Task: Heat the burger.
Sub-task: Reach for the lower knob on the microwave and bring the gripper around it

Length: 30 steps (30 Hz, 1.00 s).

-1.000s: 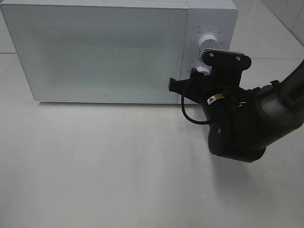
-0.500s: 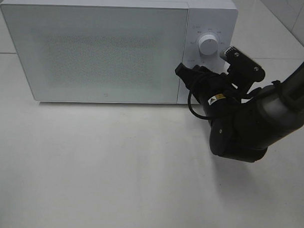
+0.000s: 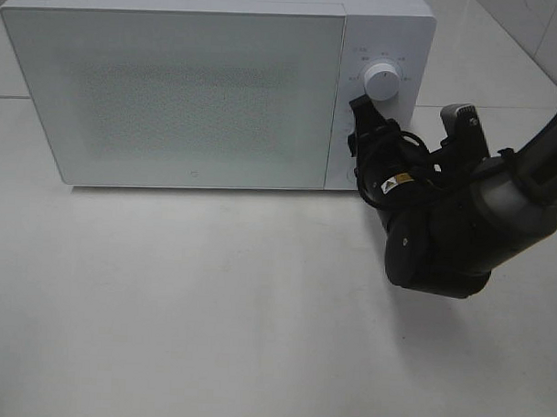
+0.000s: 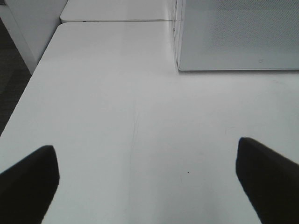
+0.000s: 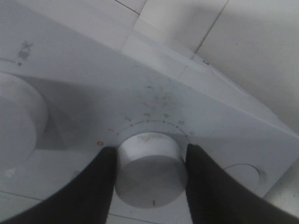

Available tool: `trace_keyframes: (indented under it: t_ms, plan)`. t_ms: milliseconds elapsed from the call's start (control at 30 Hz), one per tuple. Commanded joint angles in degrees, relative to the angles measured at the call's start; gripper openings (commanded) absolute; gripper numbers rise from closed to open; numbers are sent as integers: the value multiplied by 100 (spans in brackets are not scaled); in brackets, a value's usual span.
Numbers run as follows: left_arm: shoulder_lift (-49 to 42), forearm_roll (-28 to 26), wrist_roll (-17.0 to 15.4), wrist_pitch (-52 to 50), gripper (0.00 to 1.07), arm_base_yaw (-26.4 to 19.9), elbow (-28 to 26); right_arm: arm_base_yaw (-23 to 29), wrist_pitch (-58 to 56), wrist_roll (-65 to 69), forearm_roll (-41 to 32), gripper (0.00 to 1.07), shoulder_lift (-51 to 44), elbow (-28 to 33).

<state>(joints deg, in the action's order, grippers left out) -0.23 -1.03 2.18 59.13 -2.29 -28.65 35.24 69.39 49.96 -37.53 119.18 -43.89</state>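
Wide-apart jaws over white table [image 4: 117,116], microwave [image 4: 238,37] beyond.

Overhead view: bright, even, diffuse white light. The desk [image 3: 210,334] is almost washed out, with a soft shadow under the right arm [image 3: 461,233]. The microwave door [image 3: 182,95] looks grainy and speckled.

Left wrist view: the desk is well lit and fairly sharp. The left pincer [image 4: 149,182] tips are dark, featureless and soft-edged.

Right wrist view: dimmer, grey and blurred throughout. The lower dial [image 5: 149,163] has smeared markings. The right pincer [image 5: 150,179] is black and out of focus, and grey shade lies beside the other dial [image 5: 18,121].
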Motion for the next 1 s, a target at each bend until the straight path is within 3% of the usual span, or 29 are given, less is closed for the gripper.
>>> trace_keyframes:
  t_ms: [33,700,1000]
  plan:
    - [-143,0,-6,-23,98,-6,17,11,877,464,413,7,-40,-92]
    - [-143,0,-6,-23,98,-6,17,11,825,3209,-384,8,-34,-92]
    - [-143,0,-6,-23,98,-6,17,11,825,3718,-493,9,-34,-92]
